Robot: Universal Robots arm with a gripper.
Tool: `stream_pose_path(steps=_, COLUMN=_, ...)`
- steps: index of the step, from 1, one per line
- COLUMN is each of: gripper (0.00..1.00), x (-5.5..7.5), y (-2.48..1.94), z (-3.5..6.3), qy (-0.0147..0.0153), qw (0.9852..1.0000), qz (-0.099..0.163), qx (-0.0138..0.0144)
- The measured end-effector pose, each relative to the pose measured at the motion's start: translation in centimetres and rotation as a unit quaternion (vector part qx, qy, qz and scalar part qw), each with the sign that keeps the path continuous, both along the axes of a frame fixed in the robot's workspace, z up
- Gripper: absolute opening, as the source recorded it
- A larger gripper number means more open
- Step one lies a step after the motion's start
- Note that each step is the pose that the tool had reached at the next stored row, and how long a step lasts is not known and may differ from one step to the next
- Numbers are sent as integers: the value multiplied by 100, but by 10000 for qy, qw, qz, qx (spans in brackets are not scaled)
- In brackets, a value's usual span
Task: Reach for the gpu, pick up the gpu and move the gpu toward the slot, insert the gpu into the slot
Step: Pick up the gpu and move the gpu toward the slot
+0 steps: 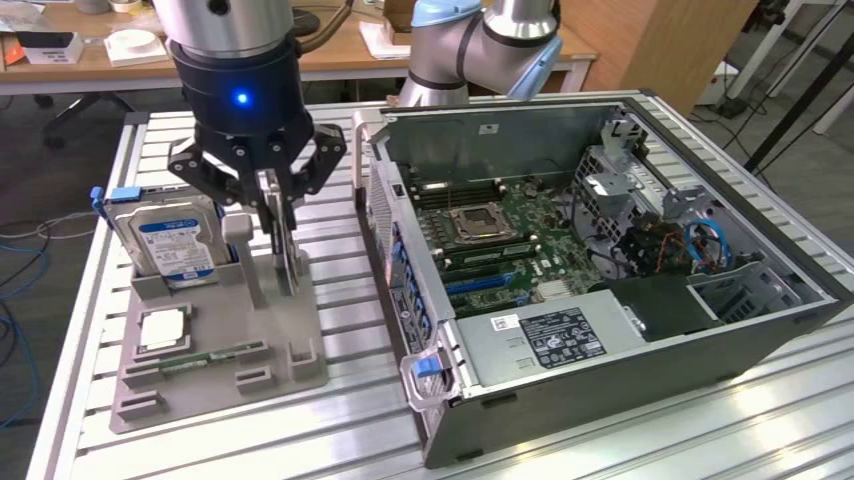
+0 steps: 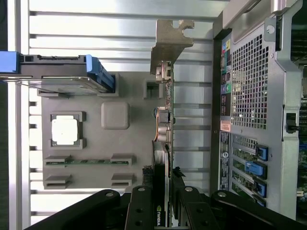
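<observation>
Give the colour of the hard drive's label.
Blue; the hard drive's label shows best in the exterior view.

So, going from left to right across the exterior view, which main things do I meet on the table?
hard drive → gpu → open computer case

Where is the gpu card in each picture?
Exterior view: the gpu stands upright in the gray holder, under the gripper, on the exterior view's left.
Wrist view: the gpu runs edge-on beside the computer case.
Shared landmark: the hard drive in the gray holder.
</observation>
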State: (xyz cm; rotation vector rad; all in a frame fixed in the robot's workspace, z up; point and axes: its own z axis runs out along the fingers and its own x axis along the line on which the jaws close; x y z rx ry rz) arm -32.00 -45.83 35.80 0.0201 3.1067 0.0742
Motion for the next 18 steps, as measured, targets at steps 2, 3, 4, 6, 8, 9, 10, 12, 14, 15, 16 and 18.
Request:
stream_pose_path(steps=2, gripper=26, x=0, y=0, z=6, qy=0, qw=10000, qz=0, qx=0)
stream_pose_path(steps=3, gripper=26, x=0, y=0, z=10, qy=0, qw=10000, qz=0, qx=0)
stream_pose_path(steps=4, gripper=26, x=0, y=0, z=13, qy=0, qw=10000, qz=0, qx=0)
stream_pose_path(steps=6, gripper=26, x=0, y=0, z=19, qy=0, qw=10000, qz=0, qx=0)
stream_pose_path(steps=8, gripper=26, x=0, y=0, z=26, qy=0, qw=10000, qz=0, qx=0)
stream_pose_path(steps=9, gripper=26, x=0, y=0, z=29, qy=0, qw=10000, qz=0, qx=0)
stream_pose_path(steps=10, gripper=26, x=0, y=0, z=32, qy=0, qw=10000, qz=0, qx=0)
stream_pose_path(steps=12, gripper=26, x=0, y=0, z=38, qy=0, qw=10000, qz=0, qx=0)
stream_pose_path(steps=14, gripper=26, x=0, y=0, z=45, qy=0, qw=10000, qz=0, qx=0)
stream_pose_path(steps=15, gripper=26, x=0, y=0, z=48, qy=0, qw=10000, qz=0, qx=0)
stream_pose_path(steps=16, gripper=26, x=0, y=0, z=51, qy=0, qw=10000, qz=0, qx=0)
stream_pose_path(steps=18, gripper=26, x=0, y=0, z=57, qy=0, qw=10000, qz=0, qx=0)
